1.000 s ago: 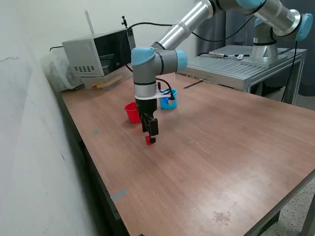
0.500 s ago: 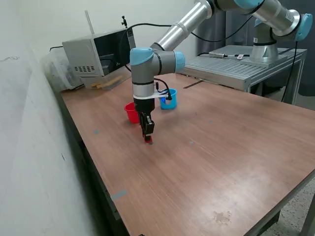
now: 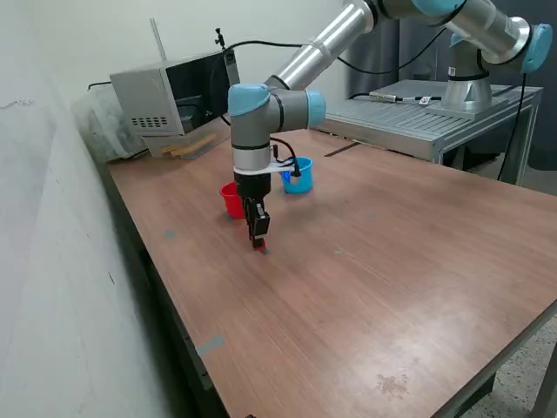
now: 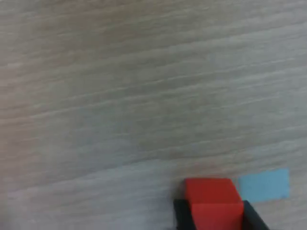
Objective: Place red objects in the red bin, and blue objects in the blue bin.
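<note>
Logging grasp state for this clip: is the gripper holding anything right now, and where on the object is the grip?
Yes. The gripper holds a red cube, one dark finger on each of two opposite side faces, just above the table.

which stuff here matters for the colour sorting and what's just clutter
Job:
red cube, between the gripper fingers
red cup
light blue cup

Lying about:
microwave
blue tape patch on the table

The exterior view looks down from above one corner of the long brown wooden bench (image 3: 365, 261), taking in most of the arm. The wrist view sits close above the bench, facing down. Both show the small bright red cube (image 4: 213, 201) (image 3: 259, 245).
</note>
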